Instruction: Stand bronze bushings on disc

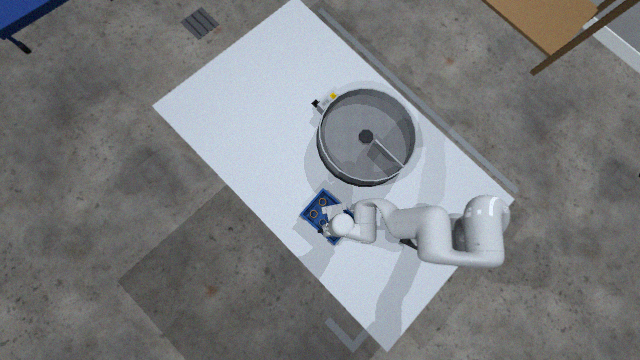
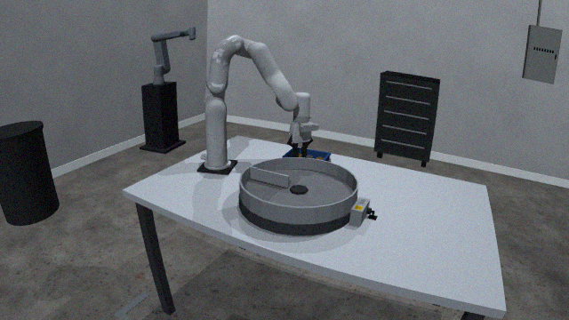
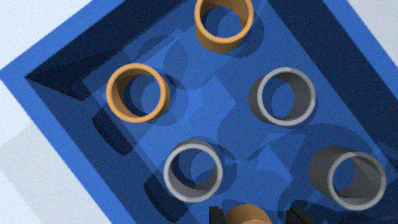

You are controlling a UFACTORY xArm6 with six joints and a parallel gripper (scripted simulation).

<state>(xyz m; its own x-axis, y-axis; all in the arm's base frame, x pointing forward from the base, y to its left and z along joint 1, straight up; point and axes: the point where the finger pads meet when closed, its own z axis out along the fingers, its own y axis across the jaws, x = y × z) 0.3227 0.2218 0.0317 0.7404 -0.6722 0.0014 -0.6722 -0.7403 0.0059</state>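
Note:
The blue crate [image 1: 308, 206] [image 2: 321, 156] [image 3: 60, 42] stands on the white table next to the turntable. In the wrist view it holds two upright bronze bushings [image 3: 137, 92] [image 3: 223, 22] and three upright steel bushings [image 3: 285, 96] [image 3: 194, 170] [image 3: 352, 179]. A third bronze bushing [image 3: 247, 215] stands at the bottom edge, between my fingers. My gripper [image 3: 256, 216] [image 2: 300, 151] is partly open and reaches down into the crate, straddling that bushing. The turntable's grey disc [image 1: 350, 130] [image 2: 320, 184] has a dark hub [image 1: 366, 136] [image 2: 299, 189] and carries no bushings.
A raised rim rings the disc, and a grey fence bar [image 1: 387, 152] [image 2: 268, 176] runs from near the hub to the rim. A small control box [image 2: 359, 211] [image 1: 327, 99] sits at the turntable's side. My arm's base [image 2: 217, 166] stands on the table behind the turntable.

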